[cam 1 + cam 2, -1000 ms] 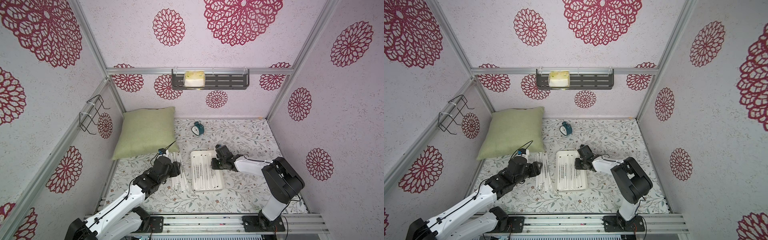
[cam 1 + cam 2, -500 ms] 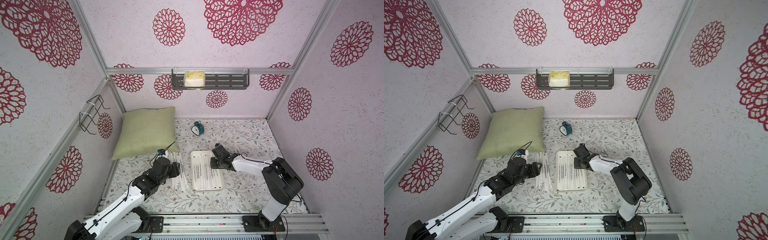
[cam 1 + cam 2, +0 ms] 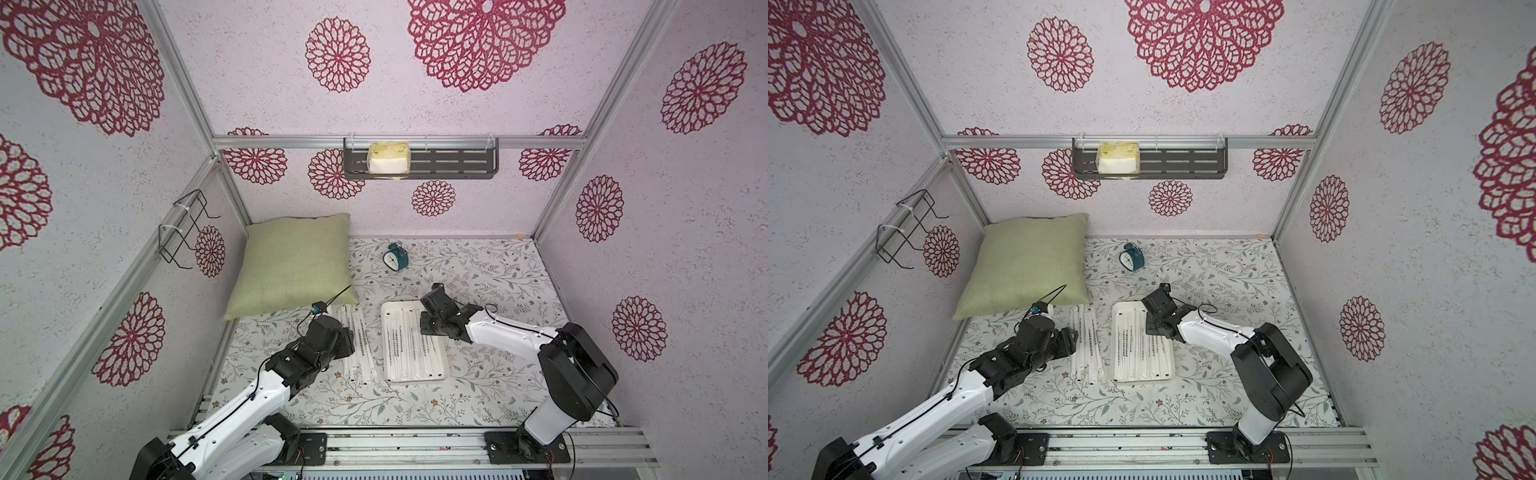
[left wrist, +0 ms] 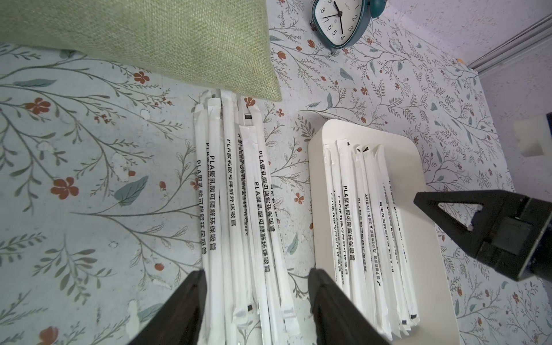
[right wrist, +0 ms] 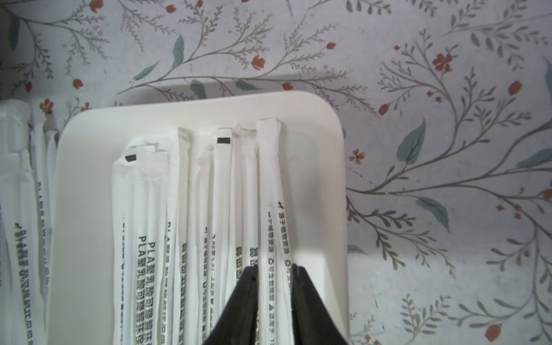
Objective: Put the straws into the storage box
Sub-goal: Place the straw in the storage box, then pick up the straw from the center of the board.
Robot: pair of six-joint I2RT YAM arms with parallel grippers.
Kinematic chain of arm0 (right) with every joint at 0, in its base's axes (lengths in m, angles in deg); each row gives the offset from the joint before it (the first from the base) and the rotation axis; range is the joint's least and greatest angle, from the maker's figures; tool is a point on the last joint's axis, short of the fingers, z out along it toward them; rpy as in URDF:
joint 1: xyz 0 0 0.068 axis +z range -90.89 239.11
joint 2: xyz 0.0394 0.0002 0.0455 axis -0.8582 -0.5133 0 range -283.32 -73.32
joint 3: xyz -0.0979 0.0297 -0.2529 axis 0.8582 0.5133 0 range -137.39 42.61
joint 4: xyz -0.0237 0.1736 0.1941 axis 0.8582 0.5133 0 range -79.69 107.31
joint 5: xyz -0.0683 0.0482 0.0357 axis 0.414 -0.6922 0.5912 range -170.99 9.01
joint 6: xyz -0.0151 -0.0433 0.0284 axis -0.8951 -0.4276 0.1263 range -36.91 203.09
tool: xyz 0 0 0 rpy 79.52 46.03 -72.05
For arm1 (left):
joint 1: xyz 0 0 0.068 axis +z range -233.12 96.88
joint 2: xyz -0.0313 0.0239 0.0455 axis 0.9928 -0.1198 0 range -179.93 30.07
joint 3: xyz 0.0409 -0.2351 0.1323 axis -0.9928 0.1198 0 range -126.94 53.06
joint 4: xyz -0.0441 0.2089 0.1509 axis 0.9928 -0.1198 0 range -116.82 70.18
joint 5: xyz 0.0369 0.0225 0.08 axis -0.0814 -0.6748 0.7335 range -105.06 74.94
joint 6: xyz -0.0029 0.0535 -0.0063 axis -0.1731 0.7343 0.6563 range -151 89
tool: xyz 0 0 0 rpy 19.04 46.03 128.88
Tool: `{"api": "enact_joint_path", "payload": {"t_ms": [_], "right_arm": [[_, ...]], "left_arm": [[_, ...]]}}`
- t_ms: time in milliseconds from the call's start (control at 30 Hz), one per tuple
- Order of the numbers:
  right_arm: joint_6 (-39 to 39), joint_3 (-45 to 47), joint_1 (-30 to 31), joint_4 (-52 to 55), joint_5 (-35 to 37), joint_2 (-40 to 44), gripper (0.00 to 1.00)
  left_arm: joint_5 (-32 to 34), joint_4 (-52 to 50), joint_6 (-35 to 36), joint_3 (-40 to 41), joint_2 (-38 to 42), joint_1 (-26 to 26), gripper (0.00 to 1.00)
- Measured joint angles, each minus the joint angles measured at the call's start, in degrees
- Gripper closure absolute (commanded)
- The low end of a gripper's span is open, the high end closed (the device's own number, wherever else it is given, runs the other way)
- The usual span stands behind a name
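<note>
straws [image 4: 233,194] | loose pile just beside storage box [image 4: 403,161], more inside it | left gripper [image 4: 257,298] wide well above the pile | right gripper [image 5: 274,268] narrow at straws inside box, grip we cannot tell | we judge them light, flimsy: pinch mid-length

Paper-wrapped straws [image 3: 1128,345] in storage box [image 3: 1142,379], more loose alongside, right gripper [image 3: 1149,329] seemingly just above it

Bright, even light, soft shadows; top views bow at edges; right wrist view soft.
</note>
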Motion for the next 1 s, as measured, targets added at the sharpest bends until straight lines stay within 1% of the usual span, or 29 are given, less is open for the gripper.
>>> {"api": "enact_joint_path", "payload": {"t_ms": [67,133,233,333,400,533,633,767,1000], "right_arm": [[2.2,0.3,1.8,0.3,0.8,0.8,0.89],[3.9,1.0,3.0,0.6,1.2,1.0,0.91],[5.3,3.0,3.0,0.8,1.6,2.0,0.89],[5.7,3.4,2.5,1.7,1.9,4.4,0.87],[5.7,2.4,2.1,1.9,2.0,5.8,0.87],[5.5,0.6,1.6,0.9,2.0,7.5,0.86],[5.5,0.9,1.5,0.6,1.8,7.9,0.86],[5.4,1.5,1.4,0.5,1.3,7.9,0.86],[5.1,1.6,1.4,-0.8,0.4,7.8,0.86]], "left_arm": [[0.7,-0.6,-0.8,-0.1,-0.7,0.0,0.48],[1.3,-2.0,-1.3,-0.8,-2.9,-0.1,0.51],[2.4,-4.8,-1.1,-4.1,-8.2,-0.7,0.54],[2.6,-5.1,-0.1,-6.8,-13.9,-0.7,0.61],[1.8,-4.9,0.6,-7.6,-17.4,0.0,0.67],[-0.8,-5.0,1.6,-8.2,-23.5,3.4,0.74],[-2.0,-5.0,2.4,-8.3,-25.7,4.8,0.76],[-3.2,-4.7,3.5,-9.2,-28.2,5.3,0.81],[-4.3,-3.6,5.5,-10.3,-31.3,7.2,0.83]]}}
